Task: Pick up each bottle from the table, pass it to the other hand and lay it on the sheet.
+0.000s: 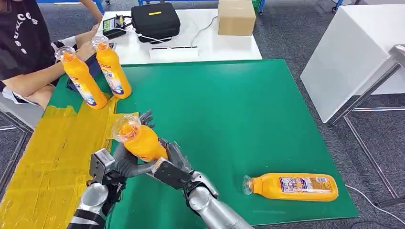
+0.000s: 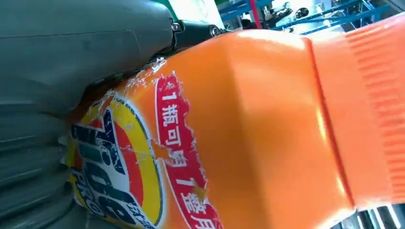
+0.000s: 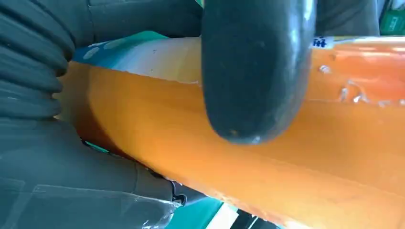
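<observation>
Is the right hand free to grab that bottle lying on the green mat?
No: the right hand grips the held bottle together with the left hand. The path to the lying bottle looks clear.

Left hand (image 1: pixel 125 162) and right hand (image 1: pixel 173 161) clasped together

Orange bottle (image 1: pixel 142 141), clear cap; green mat (image 1: pixel 229 119); yellow sheet (image 1: pixel 52 162); dark fingers (image 3: pixel 255 71).

A black case (image 1: pixel 155 21), a cardboard box (image 1: pixel 236 17) and cables are seen on a white table (image 1: pixel 224 47); a person (image 1: pixel 24 47) is seated beside it.
</observation>
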`<control>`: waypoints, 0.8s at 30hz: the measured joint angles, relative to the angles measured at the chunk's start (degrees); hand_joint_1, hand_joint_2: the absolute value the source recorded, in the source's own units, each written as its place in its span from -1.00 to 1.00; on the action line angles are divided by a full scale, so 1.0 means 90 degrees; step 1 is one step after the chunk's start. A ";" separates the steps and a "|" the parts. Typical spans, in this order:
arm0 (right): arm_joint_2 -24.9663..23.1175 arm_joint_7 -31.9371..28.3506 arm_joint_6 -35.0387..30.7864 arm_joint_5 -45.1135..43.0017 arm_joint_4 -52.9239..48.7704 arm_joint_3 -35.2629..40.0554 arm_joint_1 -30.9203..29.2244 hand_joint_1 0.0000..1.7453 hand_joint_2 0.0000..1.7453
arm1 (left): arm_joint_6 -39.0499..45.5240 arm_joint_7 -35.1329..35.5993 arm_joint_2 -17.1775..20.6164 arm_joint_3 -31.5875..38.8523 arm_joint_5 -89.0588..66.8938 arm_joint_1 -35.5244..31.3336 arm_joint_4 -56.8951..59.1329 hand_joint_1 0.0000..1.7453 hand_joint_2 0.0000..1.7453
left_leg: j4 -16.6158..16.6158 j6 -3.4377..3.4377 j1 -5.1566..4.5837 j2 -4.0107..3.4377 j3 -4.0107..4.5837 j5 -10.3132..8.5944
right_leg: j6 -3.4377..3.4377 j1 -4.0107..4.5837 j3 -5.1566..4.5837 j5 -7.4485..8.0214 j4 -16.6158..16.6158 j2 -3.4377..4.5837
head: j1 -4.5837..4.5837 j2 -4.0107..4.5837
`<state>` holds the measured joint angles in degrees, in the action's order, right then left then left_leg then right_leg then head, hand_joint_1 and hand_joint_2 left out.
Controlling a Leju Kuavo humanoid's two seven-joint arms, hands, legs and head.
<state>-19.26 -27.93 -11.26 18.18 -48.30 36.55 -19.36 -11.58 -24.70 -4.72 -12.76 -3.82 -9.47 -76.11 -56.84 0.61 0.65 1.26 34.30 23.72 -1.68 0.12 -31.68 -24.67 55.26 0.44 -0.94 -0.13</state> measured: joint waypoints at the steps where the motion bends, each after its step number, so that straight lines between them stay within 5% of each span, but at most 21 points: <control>1: 0.0000 -0.0022 -0.0010 -0.0017 0.0024 0.0007 -0.0006 1.00 1.00 | 0.0002 0.0000 0.0000 -0.0012 0.0049 0.0002 0.0000 1.00 1.00 | 0.0000 0.0000 0.0000 0.0000 0.0000 0.0000 | 0.0000 0.0000 0.0000 0.0000 0.0000 0.0000 | 0.0000 0.0000; 22: -0.0019 -0.0099 -0.0131 -0.0063 0.0211 0.0058 -0.0044 1.00 1.00 | -0.0002 -0.0002 -0.0002 -0.0063 0.0575 0.0022 0.0000 1.00 1.00 | 0.0000 0.0000 0.0000 0.0000 0.0000 0.0000 | 0.0000 0.0000 0.0000 0.0000 0.0000 0.0000 | 0.0000 0.0000; 23: -0.0019 -0.0097 -0.0136 -0.0061 0.0211 0.0058 -0.0044 0.54 1.00 | -0.0002 -0.0002 -0.0002 -0.0063 0.0575 0.0022 0.0000 1.00 1.00 | 0.0000 0.0000 0.0000 0.0000 0.0000 0.0000 | 0.0000 0.0000 0.0000 0.0000 0.0000 0.0000 | 0.0000 0.0000; 24: -0.0019 -0.0097 -0.0138 -0.0061 0.0211 0.0061 -0.0045 -0.82 1.00 | -0.0002 -0.0002 -0.0002 -0.0063 0.0575 0.0023 0.0000 1.00 1.00 | 0.0000 0.0000 0.0000 0.0000 0.0000 0.0000 | 0.0000 0.0000 0.0000 0.0000 0.0000 0.0000 | 0.0000 0.0000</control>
<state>-19.43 -28.81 -12.50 17.64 -46.40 37.09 -19.76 -11.61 -24.72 -4.74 -13.33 1.36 -9.27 -76.11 -56.84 0.61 0.65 1.26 34.30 23.72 -1.68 0.12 -31.68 -24.67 55.26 0.44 -0.94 -0.13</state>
